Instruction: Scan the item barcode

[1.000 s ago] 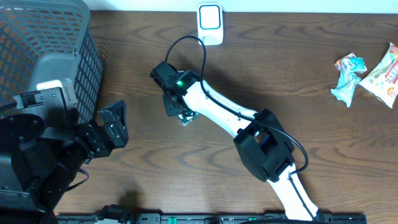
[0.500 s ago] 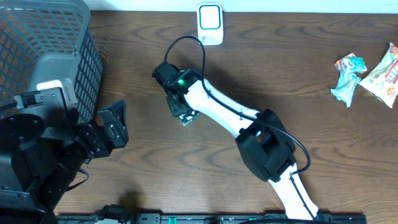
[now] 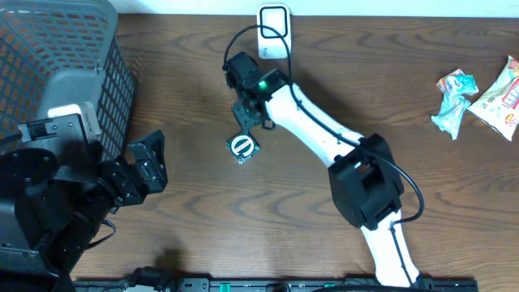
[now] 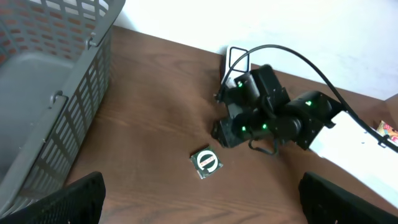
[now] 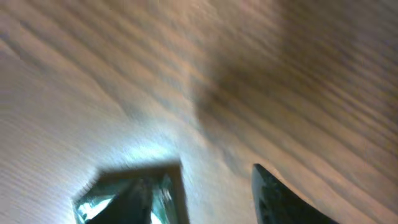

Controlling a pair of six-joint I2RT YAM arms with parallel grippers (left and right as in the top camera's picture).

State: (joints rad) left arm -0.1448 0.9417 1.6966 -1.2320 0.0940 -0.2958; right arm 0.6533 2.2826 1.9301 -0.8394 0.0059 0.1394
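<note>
The item, a small dark green packet (image 3: 242, 148) with a white ring on it, lies flat on the wooden table, held by nothing. My right gripper (image 3: 248, 113) hovers just beyond it, open, with nothing between its fingers. In the blurred right wrist view the packet (image 5: 127, 194) shows at the lower left, beside my right gripper (image 5: 205, 205). The white scanner (image 3: 274, 31) stands at the table's far edge. My left gripper (image 3: 150, 169) is wide open at the near left; in its own view the packet (image 4: 206, 162) lies ahead of the left gripper (image 4: 205, 208), and the right gripper (image 4: 249, 121) is behind it.
A grey mesh basket (image 3: 57, 73) fills the far left corner. Two snack packets (image 3: 452, 99) (image 3: 501, 96) lie at the far right. The right arm's black cable (image 3: 243, 45) loops near the scanner.
My right gripper has opened and let go of the green packet, then moved away toward the scanner. The packet stays on the table. The left arm has not moved.
</note>
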